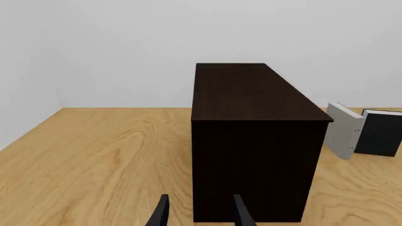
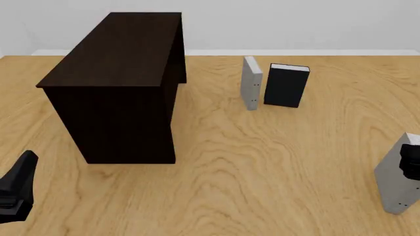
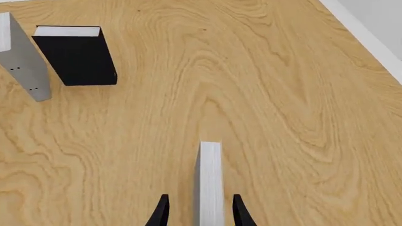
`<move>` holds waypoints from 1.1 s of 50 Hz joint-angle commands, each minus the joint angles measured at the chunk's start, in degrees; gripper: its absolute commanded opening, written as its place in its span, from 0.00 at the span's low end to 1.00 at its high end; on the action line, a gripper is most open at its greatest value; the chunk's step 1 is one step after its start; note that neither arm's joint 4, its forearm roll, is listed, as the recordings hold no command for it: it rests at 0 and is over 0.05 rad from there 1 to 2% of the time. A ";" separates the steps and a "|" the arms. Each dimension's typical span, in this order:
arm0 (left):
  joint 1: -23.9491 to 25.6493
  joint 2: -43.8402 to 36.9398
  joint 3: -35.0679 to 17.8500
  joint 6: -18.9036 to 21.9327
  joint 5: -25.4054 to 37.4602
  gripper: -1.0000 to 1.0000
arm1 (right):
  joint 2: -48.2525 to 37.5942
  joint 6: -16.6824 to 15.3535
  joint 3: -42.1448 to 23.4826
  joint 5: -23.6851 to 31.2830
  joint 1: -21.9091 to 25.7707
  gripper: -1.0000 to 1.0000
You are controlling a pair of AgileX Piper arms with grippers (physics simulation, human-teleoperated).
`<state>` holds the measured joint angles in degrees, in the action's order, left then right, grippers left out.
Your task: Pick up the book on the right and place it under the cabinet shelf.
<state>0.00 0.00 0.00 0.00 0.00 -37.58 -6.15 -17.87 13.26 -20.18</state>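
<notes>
The right gripper (image 3: 197, 214) has its fingers (image 3: 161, 213) spread a little wider than the book (image 3: 209, 181), which stands upright on edge between them; a narrow gap shows on each side, so no firm grip is visible. Ahead of those fingers stand a second grey book (image 3: 24, 63) and a black book (image 3: 76, 56). The left gripper (image 1: 199, 212) is parted and holds nothing, with the cabinet shelf (image 1: 251, 141) just ahead on the table (image 2: 262, 162).
</notes>
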 commanded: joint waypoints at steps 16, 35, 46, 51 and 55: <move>0.00 0.00 0.00 0.00 0.00 1.00 | -11.21 -3.14 0.36 -9.44 -1.63 1.00; 0.00 0.00 0.00 0.00 0.00 1.00 | -19.96 -2.80 1.28 -16.44 -1.36 1.00; 0.00 0.00 0.00 0.00 0.00 1.00 | -22.63 -2.81 2.20 -19.50 -2.11 1.00; 0.00 0.00 0.00 0.00 0.00 1.00 | -24.51 -2.74 2.78 -21.44 -2.58 1.00; 0.00 0.00 0.00 0.00 0.00 1.00 | -25.48 -2.84 3.04 -22.41 -2.71 1.00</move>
<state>0.00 0.00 0.00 0.00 0.00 -60.22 -8.94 -15.60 -6.27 -22.39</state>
